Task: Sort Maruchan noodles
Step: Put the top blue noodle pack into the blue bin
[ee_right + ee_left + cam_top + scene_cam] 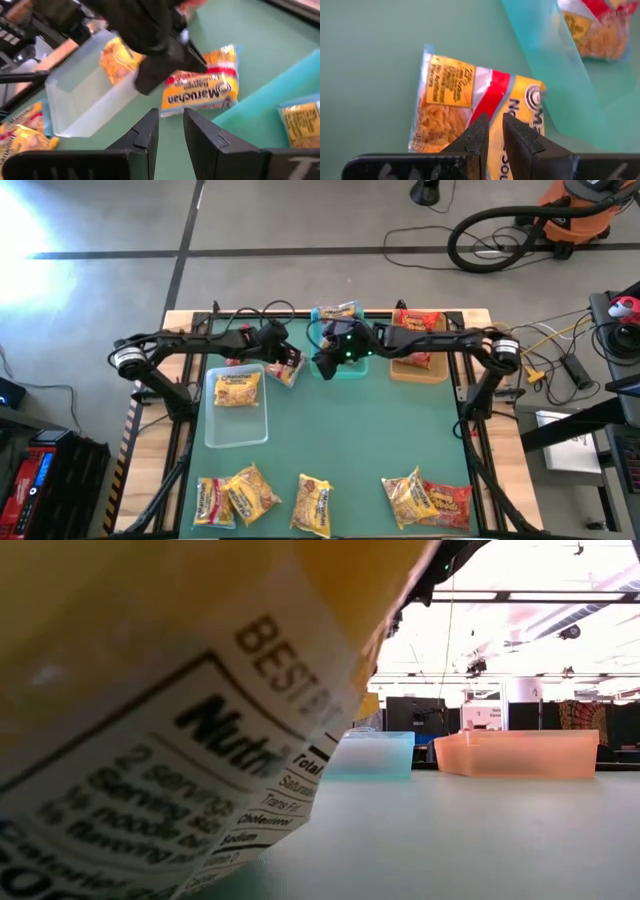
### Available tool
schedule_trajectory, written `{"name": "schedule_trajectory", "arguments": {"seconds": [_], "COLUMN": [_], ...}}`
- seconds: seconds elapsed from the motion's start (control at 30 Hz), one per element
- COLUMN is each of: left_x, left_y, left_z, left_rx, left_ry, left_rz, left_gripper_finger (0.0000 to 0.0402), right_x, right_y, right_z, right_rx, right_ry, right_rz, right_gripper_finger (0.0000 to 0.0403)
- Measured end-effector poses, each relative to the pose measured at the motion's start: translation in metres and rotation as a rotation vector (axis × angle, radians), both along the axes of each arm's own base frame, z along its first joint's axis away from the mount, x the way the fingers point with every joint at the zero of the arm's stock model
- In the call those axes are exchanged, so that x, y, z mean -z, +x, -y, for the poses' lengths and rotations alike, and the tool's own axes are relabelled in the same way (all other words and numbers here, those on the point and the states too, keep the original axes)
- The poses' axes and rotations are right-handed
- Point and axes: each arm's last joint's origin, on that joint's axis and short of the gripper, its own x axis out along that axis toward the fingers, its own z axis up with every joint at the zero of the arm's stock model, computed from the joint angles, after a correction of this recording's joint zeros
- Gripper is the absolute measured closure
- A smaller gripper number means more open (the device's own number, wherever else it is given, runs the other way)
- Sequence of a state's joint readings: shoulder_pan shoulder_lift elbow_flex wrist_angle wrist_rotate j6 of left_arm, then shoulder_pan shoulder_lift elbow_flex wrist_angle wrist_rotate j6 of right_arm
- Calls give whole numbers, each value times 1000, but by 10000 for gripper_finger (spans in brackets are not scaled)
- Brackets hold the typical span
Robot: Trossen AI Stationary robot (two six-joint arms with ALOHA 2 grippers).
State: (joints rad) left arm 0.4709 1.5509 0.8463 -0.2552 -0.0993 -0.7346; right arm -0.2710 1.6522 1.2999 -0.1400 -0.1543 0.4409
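- On the green table in the high view, three trays stand across the far half: a clear tray [236,412] holding one yellow packet [238,389], a teal tray [340,340] holding at least two packets, and a tan tray [420,365] holding red packets whose number cannot be told. The trays appear to serve as one bin per colour. Along the near edge lie about five unsorted Maruchan noodles [312,504]: two at the left, one at the centre, two at the right. The left gripper [283,358] reaches between the clear and teal trays, over an orange-yellow packet with a pink band [288,368]. The right gripper [327,360] hangs just beside the teal tray.
- In the low view, one packet back [150,730] with a nutrition panel fills the near field and hides most of the table. The teal tray [372,754] and tan tray [520,752] show behind it, two in all.
- In the left wrist view, the left gripper [492,131] has its fingers nearly together directly over the banded packet [470,100]; whether they pinch its edge cannot be told. The teal tray wall [555,75] stands just beside the packet.
- In the right wrist view, the right gripper [171,125] is parted and empty. Beyond it the left arm covers part of the banded packet [200,92], which lies on the table between the clear tray [80,100] and the teal tray [270,95], in neither.
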Motion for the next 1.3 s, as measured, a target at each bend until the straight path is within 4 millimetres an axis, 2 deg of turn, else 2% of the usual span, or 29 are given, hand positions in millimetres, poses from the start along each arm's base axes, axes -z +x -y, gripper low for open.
{"name": "schedule_trajectory", "arguments": {"seconds": [0.23, 0.43, 0.63, 0.9, 1.13, 1.3], "left_x": [1, 1, 2, 4, 4, 18], "left_y": [-2, -2, -2, 3, 2, 10], "left_z": [0, 0, 3, 18, 17, 20], "left_rx": [-65, -93, -86, -24, -36, -18], "left_ry": [8, 16, 9, 5, 51, 27], "left_rz": [-16, -20, -32, -63, -87, -131], "left_gripper_finger": [363, 363, 363, 363, 363, 363], "right_x": [-26, -35, -35, -34, -34, -34], "right_y": [-12, -17, -17, -16, -15, -15], "right_z": [-3, -5, -7, -10, -11, -11], "right_rx": [-3, -3, -3, -14, -16, -16], "right_ry": [-26, -29, -18, -17, -17, -17], "right_rz": [68, 90, 84, 81, 82, 81], "right_gripper_finger": [323, 323, 323, 323, 323, 323]}}
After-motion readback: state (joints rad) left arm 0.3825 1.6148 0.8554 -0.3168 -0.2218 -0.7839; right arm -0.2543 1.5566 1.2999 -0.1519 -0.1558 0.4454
